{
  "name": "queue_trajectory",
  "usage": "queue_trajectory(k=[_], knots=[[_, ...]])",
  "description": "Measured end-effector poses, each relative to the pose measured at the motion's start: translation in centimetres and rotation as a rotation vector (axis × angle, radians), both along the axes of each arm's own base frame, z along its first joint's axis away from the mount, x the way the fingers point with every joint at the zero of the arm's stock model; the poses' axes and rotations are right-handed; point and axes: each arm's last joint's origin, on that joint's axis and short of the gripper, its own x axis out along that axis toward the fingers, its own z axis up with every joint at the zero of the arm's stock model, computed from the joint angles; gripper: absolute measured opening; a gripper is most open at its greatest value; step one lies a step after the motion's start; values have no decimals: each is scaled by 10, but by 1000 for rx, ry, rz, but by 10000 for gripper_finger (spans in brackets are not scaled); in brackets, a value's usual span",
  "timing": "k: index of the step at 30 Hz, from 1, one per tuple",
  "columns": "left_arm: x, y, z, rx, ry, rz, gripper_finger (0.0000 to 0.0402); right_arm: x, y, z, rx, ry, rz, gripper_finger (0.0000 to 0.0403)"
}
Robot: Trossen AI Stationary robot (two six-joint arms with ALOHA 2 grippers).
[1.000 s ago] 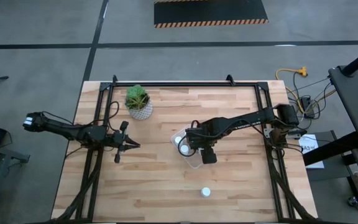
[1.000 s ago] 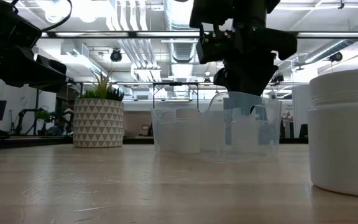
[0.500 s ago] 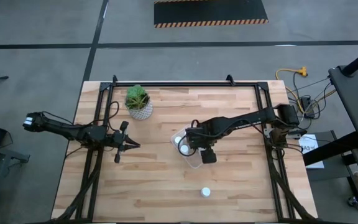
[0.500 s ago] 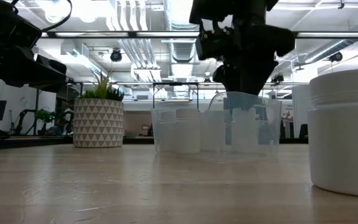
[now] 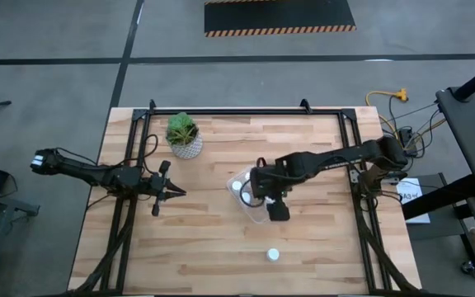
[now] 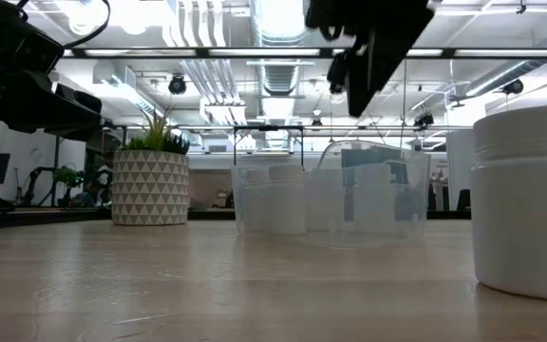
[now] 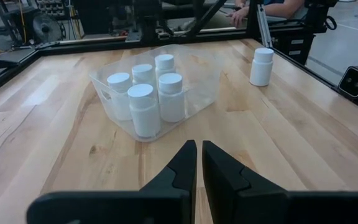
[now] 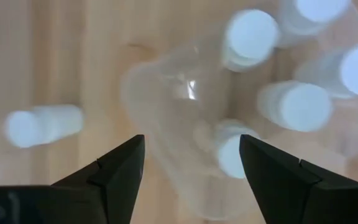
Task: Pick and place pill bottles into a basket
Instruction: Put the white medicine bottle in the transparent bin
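Observation:
The clear basket (image 5: pixel 256 216) stands mid-table and holds several white pill bottles (image 7: pixel 143 106), upright on their bases. It also shows in the low view (image 6: pixel 330 199) and the right wrist view (image 8: pixel 166 99). One more pill bottle (image 5: pixel 273 255) stands alone on the table nearer the front edge, and it shows large in the low view (image 6: pixel 525 199). My right gripper (image 8: pixel 191 155) hangs open and empty above the basket, fingers pointing down (image 6: pixel 364 90). My left gripper (image 7: pixel 197 158) is shut and empty, low over the table's left part (image 5: pixel 176 192), pointing at the basket.
A white patterned pot with a green plant (image 5: pixel 184 140) stands at the far left of the table. A black metal frame (image 5: pixel 221 110) runs along the table's edges. Bare wood lies between the basket and the lone bottle.
My right gripper has risen straight up from inside the basket to well above its rim. The bottles in the basket stay upright where they were.

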Motion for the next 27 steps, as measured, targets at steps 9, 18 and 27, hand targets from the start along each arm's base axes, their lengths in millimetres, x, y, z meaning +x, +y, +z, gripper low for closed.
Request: queue_trajectory(k=[9, 18, 27], knots=[[0, 0, 0, 2, 0, 0, 8, -5, 51, 7, 39, -70, 61, 247], [0, 0, 0, 2, 0, 0, 8, -9, 95, -11, -15, -51, 21, 254], [0, 0, 0, 3, 2, 0, 8, -21, 125, -13, 30, -22, -31, 268]])
